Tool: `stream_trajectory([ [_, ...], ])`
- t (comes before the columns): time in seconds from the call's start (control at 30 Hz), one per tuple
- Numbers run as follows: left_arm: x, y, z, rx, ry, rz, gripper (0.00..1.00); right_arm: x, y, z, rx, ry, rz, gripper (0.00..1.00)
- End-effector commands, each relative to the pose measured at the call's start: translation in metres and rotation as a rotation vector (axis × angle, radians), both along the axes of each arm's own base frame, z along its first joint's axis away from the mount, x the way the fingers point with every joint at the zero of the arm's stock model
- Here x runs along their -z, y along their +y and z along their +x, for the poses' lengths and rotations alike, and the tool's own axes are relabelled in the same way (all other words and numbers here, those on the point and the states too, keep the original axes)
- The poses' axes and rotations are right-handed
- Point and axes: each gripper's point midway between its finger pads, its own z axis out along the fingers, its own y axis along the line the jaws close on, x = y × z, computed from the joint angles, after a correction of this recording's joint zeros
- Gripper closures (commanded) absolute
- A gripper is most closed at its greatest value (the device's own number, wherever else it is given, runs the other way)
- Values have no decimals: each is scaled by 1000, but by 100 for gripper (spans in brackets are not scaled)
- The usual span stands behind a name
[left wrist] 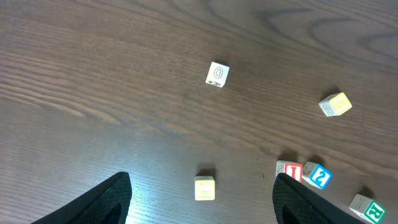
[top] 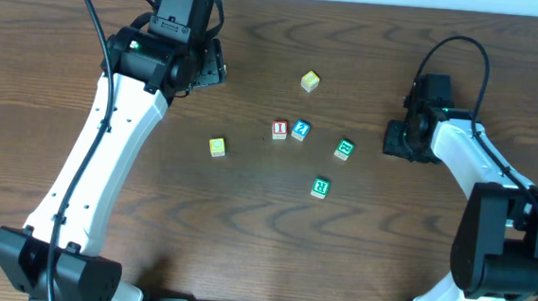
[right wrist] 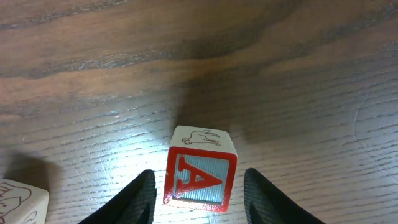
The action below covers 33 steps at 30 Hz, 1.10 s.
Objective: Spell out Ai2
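Note:
The white cube with a red "A" (right wrist: 200, 180) sits between the fingers of my right gripper (right wrist: 199, 171), slightly turned. A thin strip of table shows on each side of it, and the frame edge cuts off the lower fingers. In the overhead view the right gripper (top: 395, 140) hides this cube. The red "I" cube (top: 279, 129) and the blue "2" cube (top: 300, 130) stand side by side mid-table, touching or nearly so; both also show in the left wrist view, "I" cube (left wrist: 292, 171) and "2" cube (left wrist: 319, 177). My left gripper (top: 213, 71) hangs open and empty at the back left.
Two yellow cubes (top: 310, 80) (top: 216, 146) and two green-lettered cubes (top: 344, 149) (top: 320, 186) lie around the pair. A white cube marked "0" (left wrist: 217, 74) lies beyond the left gripper (left wrist: 203, 175). Another pale cube (right wrist: 18, 202) sits left of the right gripper.

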Motion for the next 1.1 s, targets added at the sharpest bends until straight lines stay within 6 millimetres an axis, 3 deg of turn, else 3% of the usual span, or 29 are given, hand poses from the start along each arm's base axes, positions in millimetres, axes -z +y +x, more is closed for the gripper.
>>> stream_trajectory([
  [0.0, 4, 6, 2, -9, 5, 27, 26, 4, 0, 4, -13, 5, -15, 53],
  [0.27, 4, 6, 2, -10, 4, 27, 26, 9, 1, 5, -13, 12, -11, 53],
  [0.53, 3, 10, 3, -21, 0, 46, 26, 9, 1, 6, -14, 5, -11, 69],
  [0.77, 3, 14, 3, -6, 2, 62, 26, 7, 1, 10, -38, -9, -17, 72],
  [0.93, 6, 43, 4, -68, 24, 72, 26, -8, 4, 22, -92, -29, -31, 75],
  [1.07, 11, 84, -2, -151, 72, 78, 26, -43, 16, 46, -186, -86, -48, 81],
])
